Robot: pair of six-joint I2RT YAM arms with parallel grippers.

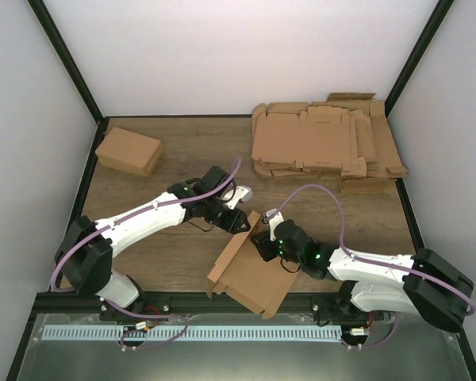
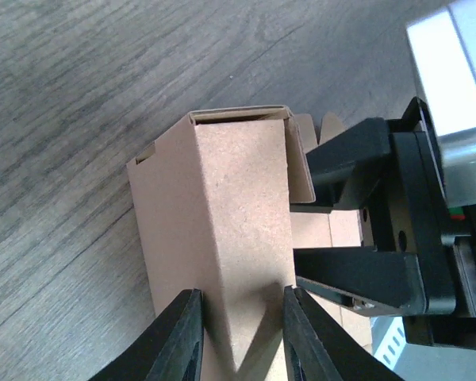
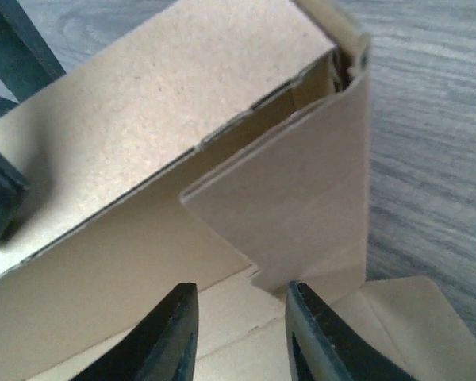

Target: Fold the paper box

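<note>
paper box (image 1: 254, 279) sits at the near edge of the table (image 1: 182, 163), centre-right, between the two grippers. it's half formed: base panel lies flat, skewed to the table edge, and the long wall on its left side is stood up.

left gripper (image 2: 240, 295) reaches in from the left, jaws part open at that raised wall. in the left wrist view the cardboard shows through the gap and both fingers (image 2: 182, 341) stand apart over it. the wall end shows as a hollow folded section.

right gripper (image 3: 242, 287) is just beside it, over the box interior, with jaws apart and nothing pinched. in the right wrist view a side flap (image 3: 293, 206) is bent inward off the corner. its lower corner is just ahead of the fingertips, not between them. the same gripper shows in the left wrist view with a clear gap between its fingers.

far right of the table: pile of flat blanks (image 1: 321, 143). far left: a closed box (image 1: 128, 151) — well apart from the work.
</note>
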